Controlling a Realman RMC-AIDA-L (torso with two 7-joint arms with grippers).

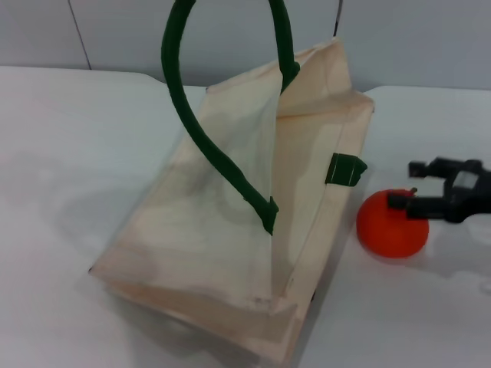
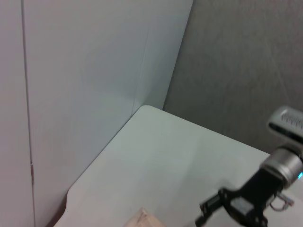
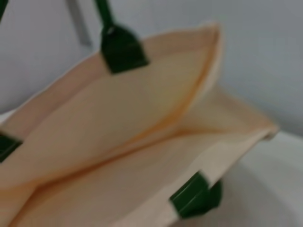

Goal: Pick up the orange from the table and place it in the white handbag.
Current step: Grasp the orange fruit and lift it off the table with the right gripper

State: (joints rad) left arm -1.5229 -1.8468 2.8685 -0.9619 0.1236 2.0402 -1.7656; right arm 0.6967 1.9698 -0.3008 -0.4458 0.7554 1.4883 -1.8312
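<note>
From the head view, the right gripper [image 1: 408, 186] comes in from the right, its black angular fingers spread open on either side of the top of the orange [image 1: 391, 224], not closed on it. The orange is a smooth, round, bright fruit sitting on the plain white table [image 1: 69, 146] just under the fingertips. Immediately to the gripper's left stands the white handbag [image 1: 230, 230], soft cream cloth sagging open, with thick dark green rope-like handles [image 1: 201, 130] looping up.

The left wrist view shows flat tabletop [image 2: 175, 161], grey wall panels, and the right gripper [image 2: 227, 208] far off, black and blocky on a silver wrist.

The right wrist view is filled by the bag's [image 3: 142, 142] open mouth: matte cream fabric folds with green handle tabs [image 3: 120, 49].
</note>
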